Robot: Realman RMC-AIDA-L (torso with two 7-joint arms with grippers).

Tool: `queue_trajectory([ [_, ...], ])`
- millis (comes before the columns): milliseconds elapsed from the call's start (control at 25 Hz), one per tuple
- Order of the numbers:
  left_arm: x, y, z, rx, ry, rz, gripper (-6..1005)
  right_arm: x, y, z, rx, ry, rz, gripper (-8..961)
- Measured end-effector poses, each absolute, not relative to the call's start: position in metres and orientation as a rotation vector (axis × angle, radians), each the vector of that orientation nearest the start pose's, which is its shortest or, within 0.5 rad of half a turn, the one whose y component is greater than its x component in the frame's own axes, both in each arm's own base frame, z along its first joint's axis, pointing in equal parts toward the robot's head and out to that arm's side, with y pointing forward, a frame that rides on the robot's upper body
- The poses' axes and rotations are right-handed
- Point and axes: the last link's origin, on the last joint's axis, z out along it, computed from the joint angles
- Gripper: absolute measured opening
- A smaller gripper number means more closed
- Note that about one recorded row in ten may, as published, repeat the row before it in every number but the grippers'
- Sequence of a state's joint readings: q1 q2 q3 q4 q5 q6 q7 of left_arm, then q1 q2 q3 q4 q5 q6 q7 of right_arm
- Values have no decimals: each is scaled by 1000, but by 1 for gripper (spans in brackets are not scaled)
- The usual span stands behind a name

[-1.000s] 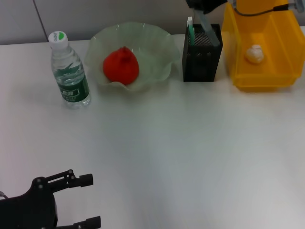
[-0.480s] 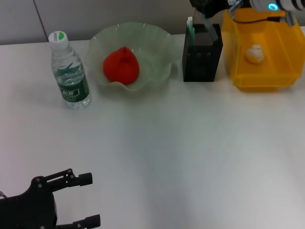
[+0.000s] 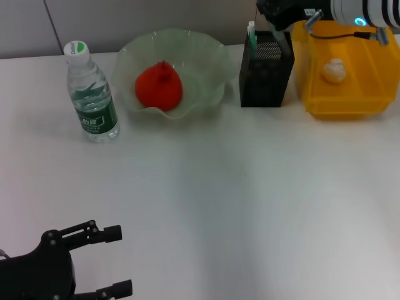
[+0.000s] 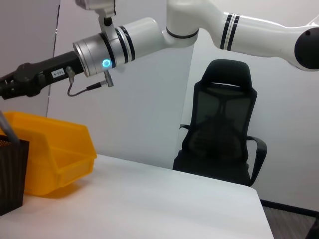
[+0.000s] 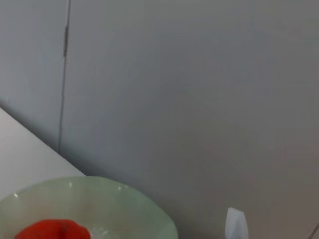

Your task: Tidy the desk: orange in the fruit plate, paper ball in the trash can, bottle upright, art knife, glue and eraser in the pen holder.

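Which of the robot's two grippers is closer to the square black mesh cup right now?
The right. The right gripper hovers just above the square black mesh cup at the table's far side, while the left gripper sits at the near edge, far from it.

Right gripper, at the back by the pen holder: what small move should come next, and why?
Probably open the right gripper to release the item it holds into the pen holder. The orange sits in the fruit plate, the paper ball in the trash can, the bottle stands upright, and tools already stand in the holder. The left gripper is parked, open, near the front edge.
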State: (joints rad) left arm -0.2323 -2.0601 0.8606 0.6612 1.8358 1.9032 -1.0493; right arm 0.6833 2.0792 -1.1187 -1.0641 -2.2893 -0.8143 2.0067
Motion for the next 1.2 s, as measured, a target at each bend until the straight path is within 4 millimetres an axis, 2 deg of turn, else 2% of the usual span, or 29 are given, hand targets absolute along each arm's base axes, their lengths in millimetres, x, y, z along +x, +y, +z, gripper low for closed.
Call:
queue_trajectory([
  [440,-292,213,2,-2864,-343,-984,802,178,457,39,-2252,492,238,125],
  [640,-292,214,3,-2863,-343,-986,802,180,456,38,-2253,491,233,158],
  [800,-292,213,3,-2862,-343,-988,802,180,454,42,-2243,489,240,329],
  [920,-292,214,4,-2853,-345,-992,802,180,446,47,-2266,492,257,466],
  [1000,-291,218,6,-2837,-362,-1003,802,179,434,50,-2317,509,276,559],
  [1040,-290,222,8,-2830,-395,-1016,802,178,421,55,-2374,519,293,606],
  [1200,-288,227,10,-2833,-433,-1032,802,183,394,63,-2465,519,308,641],
])
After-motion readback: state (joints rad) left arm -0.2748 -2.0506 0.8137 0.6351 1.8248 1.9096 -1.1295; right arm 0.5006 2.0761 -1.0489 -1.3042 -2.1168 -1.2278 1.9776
